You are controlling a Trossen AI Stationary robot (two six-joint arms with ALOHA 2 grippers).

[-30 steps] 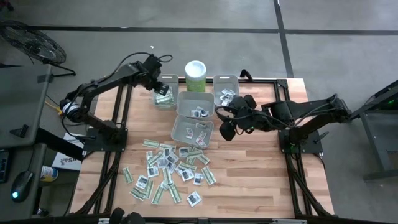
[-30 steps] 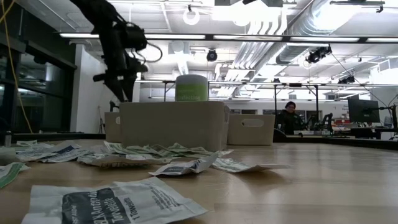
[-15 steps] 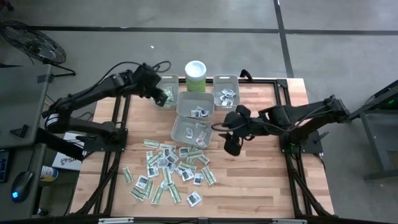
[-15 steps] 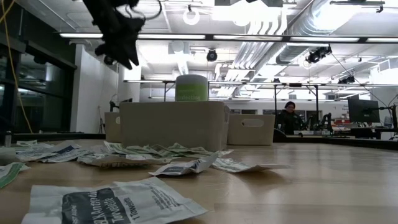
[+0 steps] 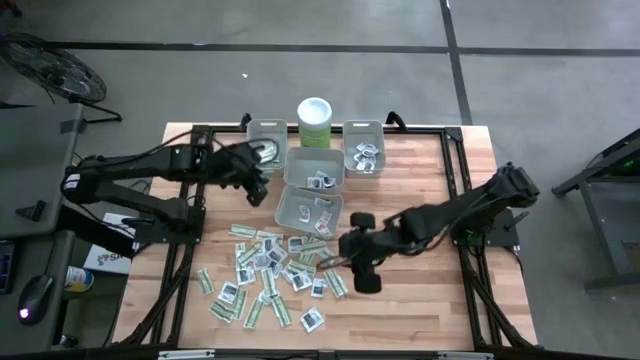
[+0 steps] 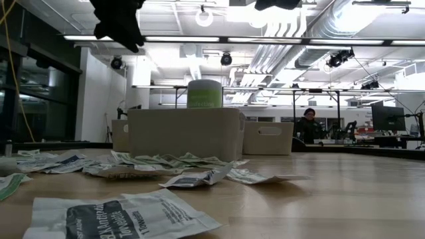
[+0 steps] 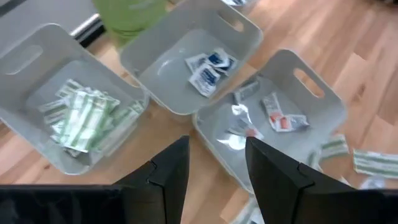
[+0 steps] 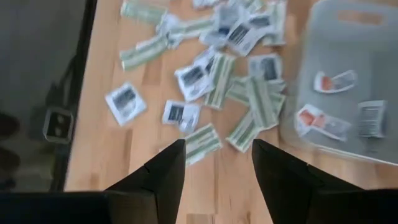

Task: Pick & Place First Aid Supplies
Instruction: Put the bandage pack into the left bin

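The right gripper has swung from the far bins to the packets piled near the table's front edge — fingers apart, empty. The left gripper — empty too — has left its bin.

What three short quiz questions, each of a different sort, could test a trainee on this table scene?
1. True or false: the right end effector is holding a packet.
2. Which bin holds green strips? A) the bin beside the canister B) the bin nearest the pile
3. Fill in: the left end effector is ____.

Key: 1 false; 2 A; 3 open.
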